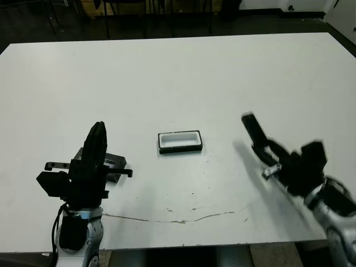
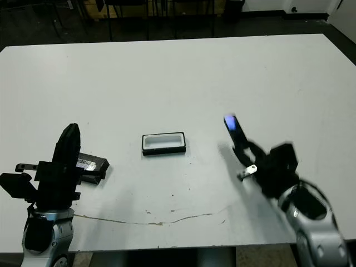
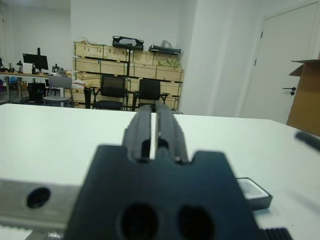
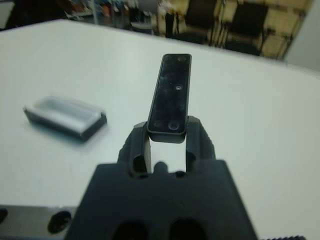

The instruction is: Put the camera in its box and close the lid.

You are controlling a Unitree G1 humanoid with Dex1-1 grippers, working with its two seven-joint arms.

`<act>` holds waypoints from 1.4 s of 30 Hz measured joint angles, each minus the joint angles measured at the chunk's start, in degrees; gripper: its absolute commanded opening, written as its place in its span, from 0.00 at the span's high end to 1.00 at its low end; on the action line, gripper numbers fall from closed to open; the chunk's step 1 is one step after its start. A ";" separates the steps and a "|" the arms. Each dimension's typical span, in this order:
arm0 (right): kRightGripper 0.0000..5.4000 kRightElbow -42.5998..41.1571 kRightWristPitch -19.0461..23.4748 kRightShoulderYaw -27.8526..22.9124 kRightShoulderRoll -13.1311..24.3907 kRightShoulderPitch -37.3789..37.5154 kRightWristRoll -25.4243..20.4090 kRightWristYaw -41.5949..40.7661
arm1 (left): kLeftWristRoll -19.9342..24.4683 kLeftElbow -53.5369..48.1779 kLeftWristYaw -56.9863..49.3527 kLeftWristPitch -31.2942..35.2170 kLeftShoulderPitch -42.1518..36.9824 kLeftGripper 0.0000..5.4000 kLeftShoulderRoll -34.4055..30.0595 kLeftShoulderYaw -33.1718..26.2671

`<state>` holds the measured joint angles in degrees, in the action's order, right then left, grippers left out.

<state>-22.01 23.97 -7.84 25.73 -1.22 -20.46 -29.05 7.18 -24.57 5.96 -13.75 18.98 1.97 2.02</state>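
We have the camera (image 4: 170, 95) pinched in our right claw (image 4: 167, 137) (left claw (image 3: 154, 131) closed, empty); boxing it in the box (image 1: 179, 141) and fitting the lid (image 2: 89, 164) remain.

No readable text, brand, number or sign in any of my 4 views. The lid (image 2: 89, 164) beside my left arm carries a pale silvery strip, possibly a label, but any print on it is too small to make out. The face of the camera (image 4: 171, 95) in my right gripper (image 4: 168, 142) shows only small dots, no lettering.
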 measured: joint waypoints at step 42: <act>0.93 64.90 -24.85 34.76 -3.76 -60.81 23.64 -60.74 | -1.15 -0.27 -0.53 0.00 0.52 1.00 -1.77 -4.03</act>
<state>42.89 -0.88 26.92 21.97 -62.03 3.18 -89.79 6.03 -24.83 5.43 -13.75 19.49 0.20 -2.02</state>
